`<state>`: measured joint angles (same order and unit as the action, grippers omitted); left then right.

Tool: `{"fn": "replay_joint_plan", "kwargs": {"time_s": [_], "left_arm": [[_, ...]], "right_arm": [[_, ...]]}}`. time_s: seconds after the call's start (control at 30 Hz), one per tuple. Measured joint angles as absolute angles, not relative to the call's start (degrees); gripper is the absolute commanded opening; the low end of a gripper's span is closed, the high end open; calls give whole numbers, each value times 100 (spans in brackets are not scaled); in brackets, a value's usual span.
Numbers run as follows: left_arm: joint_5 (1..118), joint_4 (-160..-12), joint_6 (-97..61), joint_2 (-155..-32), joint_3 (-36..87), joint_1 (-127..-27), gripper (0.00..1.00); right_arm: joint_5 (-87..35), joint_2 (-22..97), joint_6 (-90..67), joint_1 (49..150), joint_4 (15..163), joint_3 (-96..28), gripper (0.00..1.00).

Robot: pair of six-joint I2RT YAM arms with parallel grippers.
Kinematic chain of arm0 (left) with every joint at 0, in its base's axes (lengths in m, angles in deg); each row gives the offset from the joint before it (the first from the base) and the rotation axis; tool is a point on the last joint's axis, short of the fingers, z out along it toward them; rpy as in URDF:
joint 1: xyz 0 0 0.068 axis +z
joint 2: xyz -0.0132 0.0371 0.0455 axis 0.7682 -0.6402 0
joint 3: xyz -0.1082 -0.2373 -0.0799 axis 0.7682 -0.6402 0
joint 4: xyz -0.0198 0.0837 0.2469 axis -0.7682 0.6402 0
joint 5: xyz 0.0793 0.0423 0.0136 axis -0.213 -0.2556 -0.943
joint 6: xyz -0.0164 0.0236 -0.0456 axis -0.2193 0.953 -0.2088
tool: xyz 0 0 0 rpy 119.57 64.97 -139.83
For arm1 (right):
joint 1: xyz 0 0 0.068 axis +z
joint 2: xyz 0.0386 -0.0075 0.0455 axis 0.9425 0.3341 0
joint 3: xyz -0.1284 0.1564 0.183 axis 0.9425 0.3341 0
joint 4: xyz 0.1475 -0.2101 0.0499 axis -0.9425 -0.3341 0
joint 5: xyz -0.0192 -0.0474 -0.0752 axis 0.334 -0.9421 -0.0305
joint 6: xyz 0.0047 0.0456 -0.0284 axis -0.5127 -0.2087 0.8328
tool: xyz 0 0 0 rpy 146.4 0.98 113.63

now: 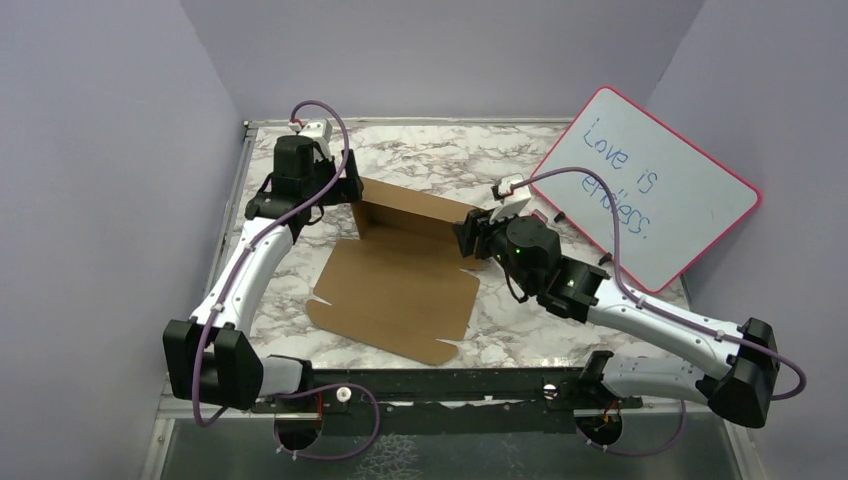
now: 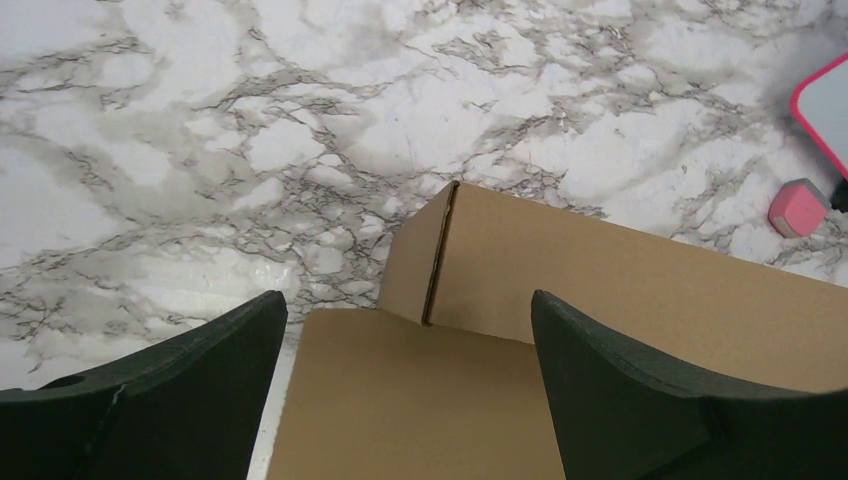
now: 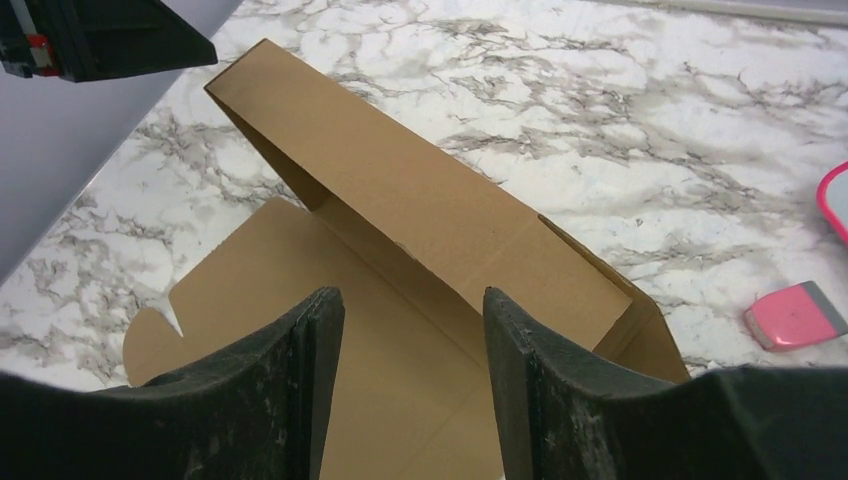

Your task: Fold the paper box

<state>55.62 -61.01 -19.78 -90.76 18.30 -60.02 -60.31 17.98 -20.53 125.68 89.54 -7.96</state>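
fingers (image 2: 170, 390) were wide on the left gripper (image 2: 408, 300), half apart on the right gripper (image 3: 412, 295), both empty. the paper box (image 1: 400, 290) had one wall (image 1: 405, 208) up, the rest flat.

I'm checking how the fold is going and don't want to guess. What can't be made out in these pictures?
- Top view: the raised wall of the paper box has both ends behind the left tool and right tool; contact cannot be told.
- Left wrist view: the box's near part is cut off by the bottom edge.
- Top view: the lower edge of the whiteboard is partly behind the right arm.
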Motion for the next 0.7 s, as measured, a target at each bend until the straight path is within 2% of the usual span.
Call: {"fn": "replay_joint_plan", "kwargs": {"time_s": [0.27, 0.7], "left_arm": [[6089, -6192, -1840, -9583, 1911, -5915, 87], [6920, -6455, -1820, -9708, 1756, -5843, 74]], "right_arm": [[-6033, 2268, -2708, 12203, 9317, -681, 51], [-5673, 2675, -3449, 11803, 10022, -305, 46]]}}
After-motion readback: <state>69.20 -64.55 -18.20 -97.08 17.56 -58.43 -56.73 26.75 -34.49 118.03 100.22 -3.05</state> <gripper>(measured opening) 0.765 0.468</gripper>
